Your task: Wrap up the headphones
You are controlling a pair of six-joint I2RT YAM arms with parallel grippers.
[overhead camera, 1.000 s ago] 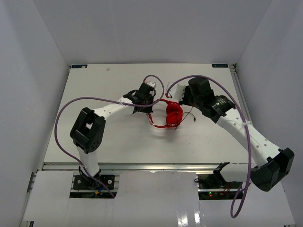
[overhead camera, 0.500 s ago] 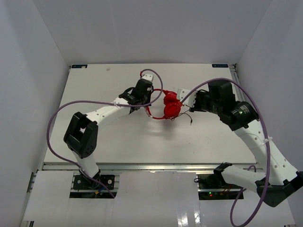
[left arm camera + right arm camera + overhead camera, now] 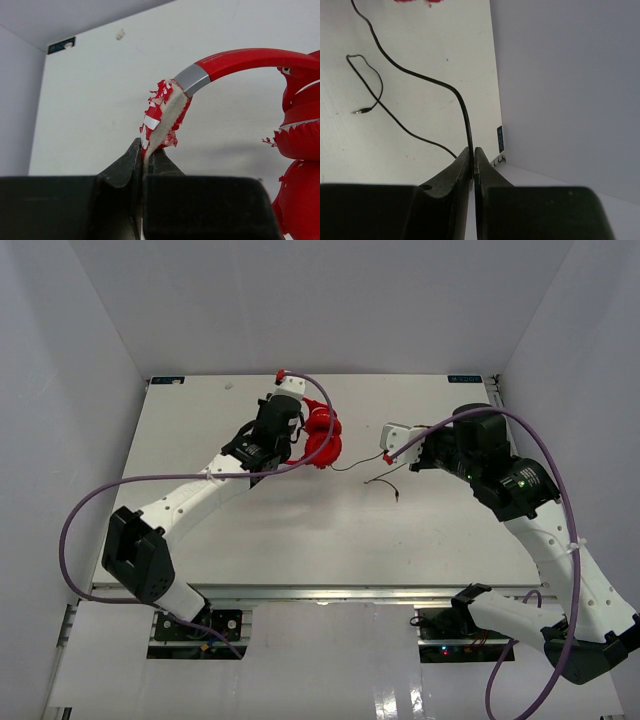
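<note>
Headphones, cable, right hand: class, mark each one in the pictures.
headphones (image 3: 322, 443), top external view, on the red cups.
cable (image 3: 420, 76), right wrist view, on its curved middle stretch.
right hand (image 3: 473, 151), right wrist view, between its closed fingertips.

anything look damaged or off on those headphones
Yes. The headphones are worn: red covering is flaking off the headband padding in shreds, exposing pale foam, right where the left end effector pinches it. The ear cup edge looks ragged too.

A white table (image 3: 300, 540) sits boxed in by plain pale grey walls (image 3: 320, 300) under even light.
</note>
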